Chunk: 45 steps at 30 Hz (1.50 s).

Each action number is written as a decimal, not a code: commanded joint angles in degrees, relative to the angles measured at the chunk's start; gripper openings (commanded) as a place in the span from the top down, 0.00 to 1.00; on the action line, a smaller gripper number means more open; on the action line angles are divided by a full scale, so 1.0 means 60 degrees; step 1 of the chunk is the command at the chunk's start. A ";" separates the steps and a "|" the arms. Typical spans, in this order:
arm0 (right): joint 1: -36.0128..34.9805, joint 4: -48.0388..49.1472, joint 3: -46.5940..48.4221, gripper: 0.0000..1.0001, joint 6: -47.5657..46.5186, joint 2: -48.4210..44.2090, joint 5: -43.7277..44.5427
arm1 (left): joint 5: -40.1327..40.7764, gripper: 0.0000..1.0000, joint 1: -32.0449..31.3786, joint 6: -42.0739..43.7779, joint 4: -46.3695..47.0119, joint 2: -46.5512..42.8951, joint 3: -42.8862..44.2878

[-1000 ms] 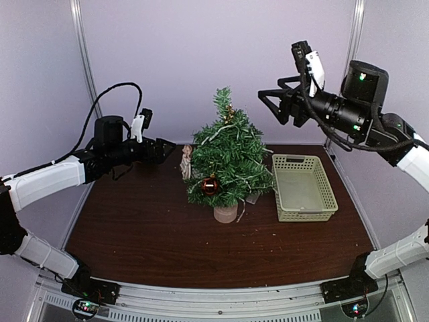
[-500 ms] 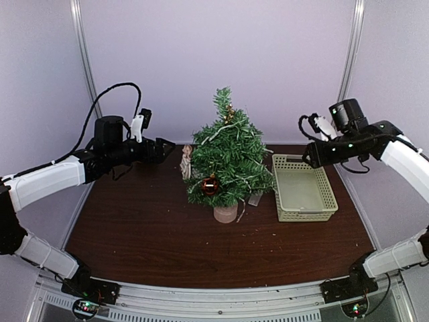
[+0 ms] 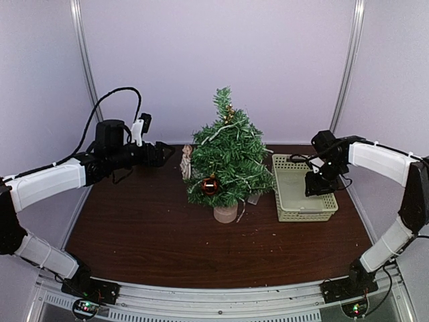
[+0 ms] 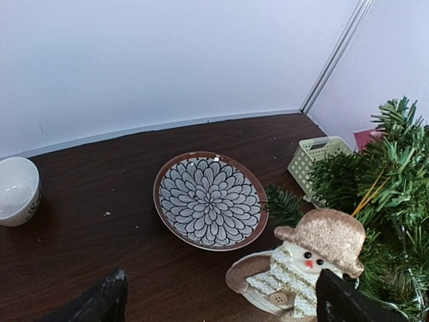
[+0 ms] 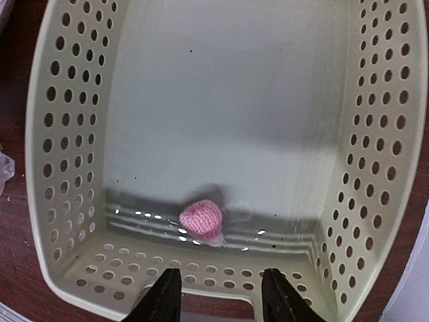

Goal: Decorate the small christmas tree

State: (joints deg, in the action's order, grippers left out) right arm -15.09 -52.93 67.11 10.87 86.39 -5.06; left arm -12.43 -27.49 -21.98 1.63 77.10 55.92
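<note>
Right pincer (image 5: pixel 219 285) hovers over one basket (image 5: pixel 60 168) holding one pink ball (image 5: pixel 200 218).

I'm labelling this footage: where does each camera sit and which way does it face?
Top external: high behind the arms, looking down at the small dark green bristly christmas tree on the brown table; both arms show.
Left wrist: low, facing the back wall past a flower-patterned plate and the tree; left gripper shows.
Right wrist: straight down into the pale green perforated plastic basket holding a pink knitted ball; right gripper shows.
Shared: the basket, in all three.
</note>
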 commanded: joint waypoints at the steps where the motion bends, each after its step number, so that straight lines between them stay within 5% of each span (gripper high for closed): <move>1: 0.0069 0.0507 -0.0054 0.55 0.0069 0.0735 -0.0182 | -0.0046 0.03 -0.0060 -0.0159 0.0492 -0.0229 -0.0113; 18: 0.0128 0.1320 -0.0431 0.72 -0.0176 0.2678 -0.0801 | 0.0225 0.02 -0.0058 -0.0103 0.0652 -0.0526 -0.0282; 26: 0.0128 0.1375 -0.0260 0.99 -0.0131 0.2449 -0.0991 | 0.0222 0.02 -0.0062 0.0061 0.0612 -0.0711 -0.0271; 45: 0.0230 0.1161 0.0365 1.00 0.0093 -0.0444 -0.1850 | 0.0729 0.03 -0.1111 0.2454 0.1262 -0.2130 -0.0924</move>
State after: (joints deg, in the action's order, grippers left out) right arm -14.09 -45.19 67.13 10.50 89.25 -12.71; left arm -9.85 -31.05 -15.11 3.64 68.01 52.80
